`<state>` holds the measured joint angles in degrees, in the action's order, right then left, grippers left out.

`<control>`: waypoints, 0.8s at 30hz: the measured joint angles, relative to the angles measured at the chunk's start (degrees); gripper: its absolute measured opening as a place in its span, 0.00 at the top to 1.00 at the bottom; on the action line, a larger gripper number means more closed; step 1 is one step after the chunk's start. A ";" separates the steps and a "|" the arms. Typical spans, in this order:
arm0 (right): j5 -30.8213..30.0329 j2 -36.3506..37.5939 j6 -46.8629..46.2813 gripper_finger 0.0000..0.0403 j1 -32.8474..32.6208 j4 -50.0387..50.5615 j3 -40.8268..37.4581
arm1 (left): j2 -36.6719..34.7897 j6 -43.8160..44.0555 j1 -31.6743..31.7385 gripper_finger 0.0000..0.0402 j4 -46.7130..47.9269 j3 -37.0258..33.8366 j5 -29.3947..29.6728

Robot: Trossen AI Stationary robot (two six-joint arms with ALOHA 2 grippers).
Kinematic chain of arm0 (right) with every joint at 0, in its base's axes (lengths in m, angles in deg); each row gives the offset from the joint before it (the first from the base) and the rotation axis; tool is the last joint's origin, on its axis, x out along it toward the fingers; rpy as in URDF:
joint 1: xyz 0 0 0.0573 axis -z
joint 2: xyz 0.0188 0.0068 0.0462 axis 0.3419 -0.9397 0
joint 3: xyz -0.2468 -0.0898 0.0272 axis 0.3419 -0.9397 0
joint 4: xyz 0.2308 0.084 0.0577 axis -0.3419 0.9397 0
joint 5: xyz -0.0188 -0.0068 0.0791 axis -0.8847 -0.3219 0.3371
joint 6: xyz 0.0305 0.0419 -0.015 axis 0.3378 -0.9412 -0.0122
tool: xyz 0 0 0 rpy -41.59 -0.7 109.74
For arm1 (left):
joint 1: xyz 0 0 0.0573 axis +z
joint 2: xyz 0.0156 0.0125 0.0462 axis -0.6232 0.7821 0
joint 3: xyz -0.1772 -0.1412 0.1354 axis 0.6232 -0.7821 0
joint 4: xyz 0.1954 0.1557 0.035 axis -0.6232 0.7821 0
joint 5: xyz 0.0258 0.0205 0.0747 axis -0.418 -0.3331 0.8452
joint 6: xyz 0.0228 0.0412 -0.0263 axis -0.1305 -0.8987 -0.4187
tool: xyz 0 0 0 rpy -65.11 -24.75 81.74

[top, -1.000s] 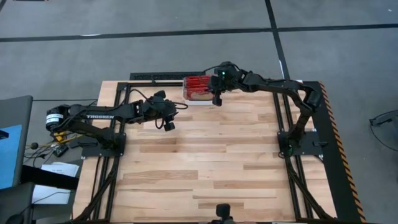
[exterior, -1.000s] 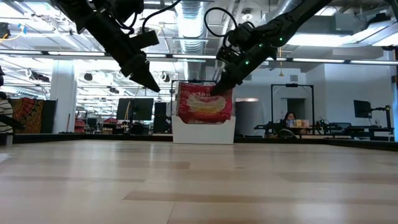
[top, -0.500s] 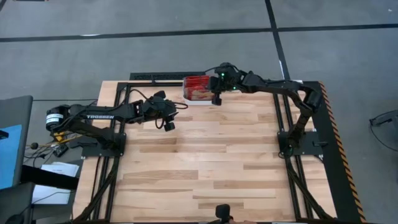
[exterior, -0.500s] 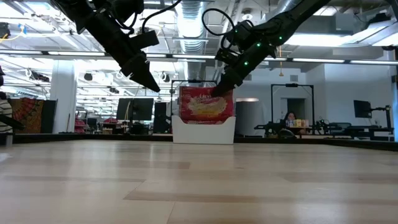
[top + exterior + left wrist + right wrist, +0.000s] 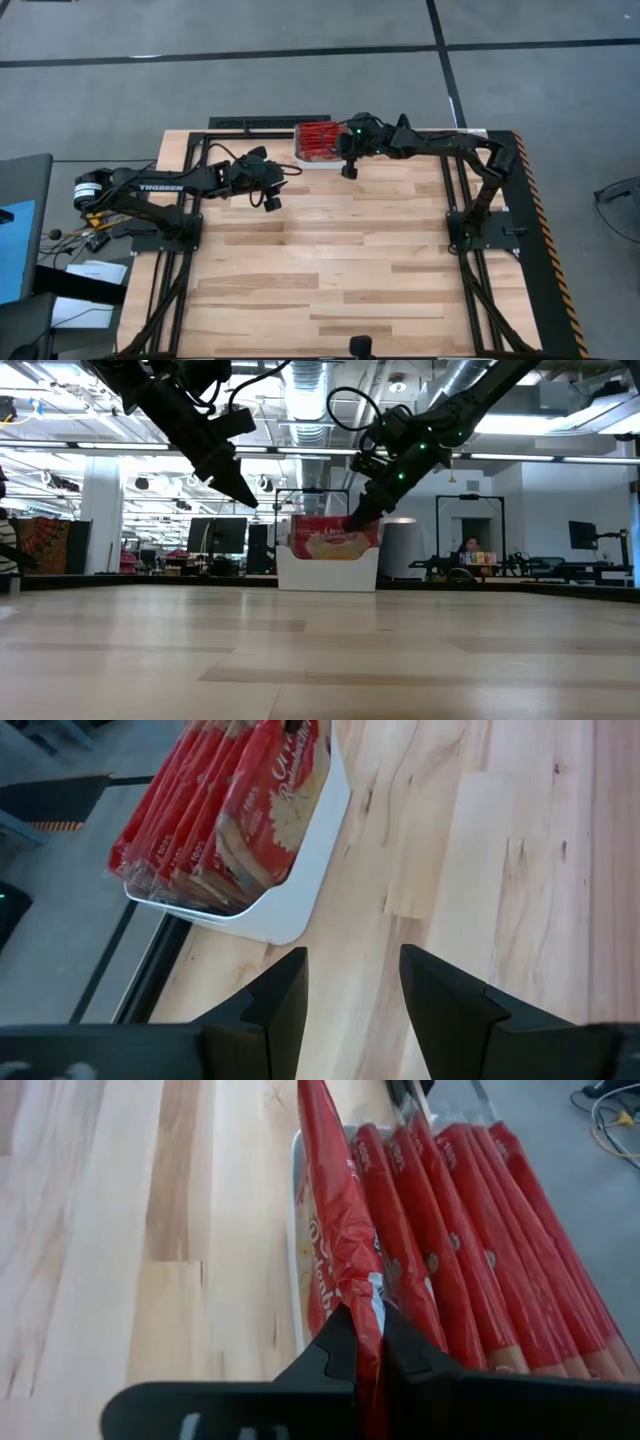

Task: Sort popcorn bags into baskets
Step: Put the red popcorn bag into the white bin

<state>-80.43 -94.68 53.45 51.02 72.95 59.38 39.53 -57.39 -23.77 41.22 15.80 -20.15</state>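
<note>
High view: the left gripper [image 5: 270, 201] hangs idle, fingers apart and empty, left of the white bin [image 5: 300, 160], while the right gripper [image 5: 348, 170], clenched on the nearest popcorn bag [image 5: 340, 1250], should seat it fully upright beside the other bags [image 5: 318, 138] before letting go.

A pale wooden butcher-block worktop [image 5: 340, 260] fills the middle of the high view, edged by a black frame [image 5: 535, 250]. 1 white basket [image 5: 318, 160] stands on it at the upper centre, close to the far edge, with red popcorn bags [image 5: 315, 138] upright inside.
</note>
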 joint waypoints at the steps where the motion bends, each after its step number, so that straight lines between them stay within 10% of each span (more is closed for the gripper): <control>1: 0.07 0.00 -0.14 0.96 -0.02 -0.19 -0.03 | 0.00 0.01 0.01 0.62 -0.05 0.00 0.02; 24: -0.06 -8.31 -2.45 0.96 -0.86 -4.74 2.15 | 0.02 0.95 -0.04 0.62 -0.02 -0.02 -2.58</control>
<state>-80.49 -102.98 51.00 50.16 68.21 61.53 39.55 -56.43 -23.81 41.20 15.78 -22.73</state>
